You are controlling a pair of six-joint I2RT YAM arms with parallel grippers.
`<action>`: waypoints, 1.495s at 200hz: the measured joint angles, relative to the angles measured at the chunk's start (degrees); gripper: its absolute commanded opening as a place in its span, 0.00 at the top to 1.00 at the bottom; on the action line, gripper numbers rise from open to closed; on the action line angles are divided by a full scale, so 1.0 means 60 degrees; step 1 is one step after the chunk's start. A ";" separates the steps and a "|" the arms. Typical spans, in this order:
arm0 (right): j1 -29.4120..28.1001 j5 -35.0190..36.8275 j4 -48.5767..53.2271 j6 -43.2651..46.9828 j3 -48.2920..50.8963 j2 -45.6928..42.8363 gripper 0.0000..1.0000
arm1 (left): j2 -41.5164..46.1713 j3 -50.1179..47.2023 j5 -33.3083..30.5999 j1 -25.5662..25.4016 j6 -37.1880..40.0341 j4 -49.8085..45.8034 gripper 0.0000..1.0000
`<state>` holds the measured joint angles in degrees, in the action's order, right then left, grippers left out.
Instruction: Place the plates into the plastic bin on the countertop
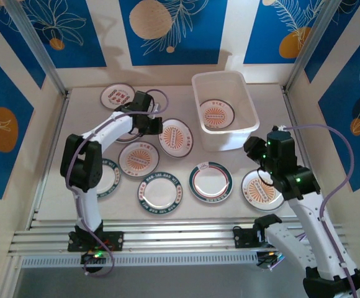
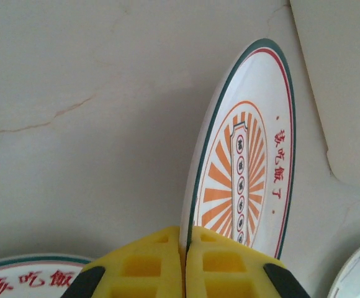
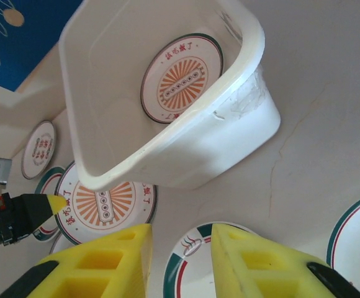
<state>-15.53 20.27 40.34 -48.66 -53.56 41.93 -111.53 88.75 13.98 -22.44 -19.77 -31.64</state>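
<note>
Currently, the left gripper (image 2: 185, 264) has its 2 yellow fingers pressed together on the rim of a small round white plate with a green-and-red edge and an orange sunburst centre (image 2: 245, 167), pinching that rim. Whether this plate is clear of the surface cannot be told. Its far edge lies just beside the near left corner of the white translucent rectangular plastic bin (image 1: 229, 141). The bin stands at the back right of the flat pale beige countertop (image 1: 84, 118).

Inside the bin, 1 second sunburst plate (image 1: 216, 115) lies flat on the floor, with bare floor beyond it toward the far wall.

The right gripper (image 3: 180, 261) hovers with its 2 fingers spread and nothing between them, above a green-rimmed plate (image 3: 189, 248). A strip of bare countertop separates this plate from the bin's near wall.

In the same near row, a dark-green-patterned plate (image 1: 159, 189) and a right-hand orange plate (image 1: 262, 188) lie flat. They sit apart from each other, near the aluminium rail (image 1: 167, 234).
</note>
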 measured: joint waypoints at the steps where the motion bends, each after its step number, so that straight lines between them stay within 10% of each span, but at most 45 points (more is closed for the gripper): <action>1: -0.0004 -0.0004 0.0000 0.0000 0.0000 -0.0011 0.68 | 0.0004 0.0000 0.0000 0.0004 -0.0004 -0.0011 0.97; 132: -0.0980 -0.2171 0.0255 -0.1257 0.0288 -0.0353 0.68 | 0.1851 -0.0357 0.1282 0.1395 -0.1005 -0.0729 1.00; 299: -0.0448 -0.5082 -0.1672 -0.0404 -0.3803 0.5410 0.50 | 0.3384 -0.0474 0.3428 0.1603 -0.3898 0.1166 1.00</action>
<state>-18.22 -10.22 30.30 -51.09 -76.38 74.39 -91.22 85.91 34.54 -12.82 -43.16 -24.64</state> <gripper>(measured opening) 0.493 0.065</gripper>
